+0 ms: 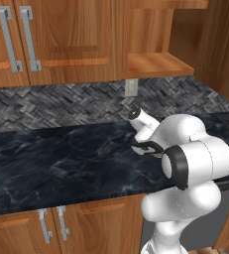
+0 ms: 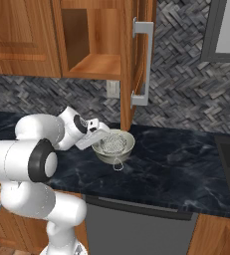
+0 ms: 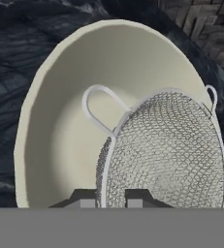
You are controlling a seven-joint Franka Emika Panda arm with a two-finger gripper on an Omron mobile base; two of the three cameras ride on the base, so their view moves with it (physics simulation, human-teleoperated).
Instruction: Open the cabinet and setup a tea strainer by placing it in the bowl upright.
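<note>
Left base view, cabinet (image 1: 158, 62): door swung open, bare wood shelf showing above the counter (image 1: 61, 158).
Left base view, arm: white body in the foreground hides the bowl and most of the end effector; cannot tell the jaw state from here.
Right base view, bowl (image 2: 128, 143): cream, resting on the dark marbled counter just below the open cabinet door with its long silver bar handle (image 2: 145, 62).
Right base view, tea strainer (image 2: 113, 145): mesh basket down inside the bowl, a wire loop hanging over the near rim.
Right base view, end effector (image 2: 100, 139): reaching in at the bowl's left rim, at the strainer.
Hand view, tea strainer: mesh basket on the bowl's right side, wire loop lying against the inner wall.
Hand view, end effector: two dark tips standing apart astride the strainer's rim wire, one either side.
</note>
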